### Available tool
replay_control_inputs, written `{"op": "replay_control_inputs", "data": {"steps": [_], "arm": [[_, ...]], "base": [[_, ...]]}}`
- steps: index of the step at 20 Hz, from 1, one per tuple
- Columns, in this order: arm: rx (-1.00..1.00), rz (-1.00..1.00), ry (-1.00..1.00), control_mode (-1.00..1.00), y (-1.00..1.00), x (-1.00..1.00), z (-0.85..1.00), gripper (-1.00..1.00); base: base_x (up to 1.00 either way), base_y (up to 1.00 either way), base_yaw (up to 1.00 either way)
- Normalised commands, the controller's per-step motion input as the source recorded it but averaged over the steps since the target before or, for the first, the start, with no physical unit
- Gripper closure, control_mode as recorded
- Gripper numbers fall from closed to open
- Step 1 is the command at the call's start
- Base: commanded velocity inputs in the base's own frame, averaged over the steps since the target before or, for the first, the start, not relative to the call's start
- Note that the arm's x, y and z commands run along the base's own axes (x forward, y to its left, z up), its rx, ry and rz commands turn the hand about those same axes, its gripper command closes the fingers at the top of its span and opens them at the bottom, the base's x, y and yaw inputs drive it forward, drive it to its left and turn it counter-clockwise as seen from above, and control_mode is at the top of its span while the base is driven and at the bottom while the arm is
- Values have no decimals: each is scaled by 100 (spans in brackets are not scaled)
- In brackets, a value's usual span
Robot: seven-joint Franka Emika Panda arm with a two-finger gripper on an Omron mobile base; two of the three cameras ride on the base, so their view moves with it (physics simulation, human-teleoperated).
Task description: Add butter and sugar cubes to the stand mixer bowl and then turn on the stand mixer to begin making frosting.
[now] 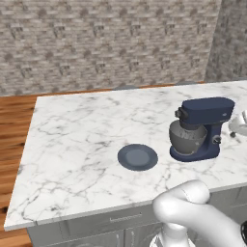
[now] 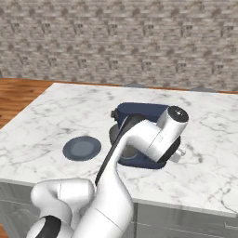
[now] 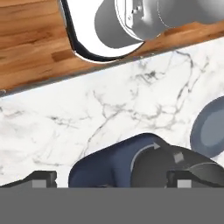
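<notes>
We see the navy stand mixer point(image 1: 202, 126) right on the marble counter point(image 1: 77, 140), grey bowl point(image 1: 186, 139) under its head, contents hidden, empty blue-grey plate point(image 1: 137, 157) just left, our gripper point(image 3: 111, 178) spread wide just right of the mixer, grasping nothing

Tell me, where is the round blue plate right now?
The plate lies flat on the marble counter, a little to the left of the stand mixer in the left base view, not touching it.

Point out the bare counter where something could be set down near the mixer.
Widest bare marble: left of the plate to the counter's left edge, and behind it toward the brick wall. A narrower strip runs along the front edge before the plate and the mixer. Crowded: the right end, where the mixer with its bowl and a white object stand close.
</notes>
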Motion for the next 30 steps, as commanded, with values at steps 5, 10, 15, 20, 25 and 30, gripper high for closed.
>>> {"op": "replay_control_inputs", "data": {"steps": [5,10,15,20,25,30], "arm": [[-21,36,-34,-100,0,-10,-23,-100],[-26,34,-46,-100,9,-6,-17,-100],[-25,32,-50,-100,11,-1,-24,-100],[-20,14,-14,-100,-4,0,-33,-100],[-22,8,-6,-100,-21,-1,-20,-100],[-28,18,-18,-100,-24,-8,-4,-100]], "base": [[0,0,0],[0,0,0],[0,0,0],[0,0,0],[0,0,0],[0,0,0]]}}
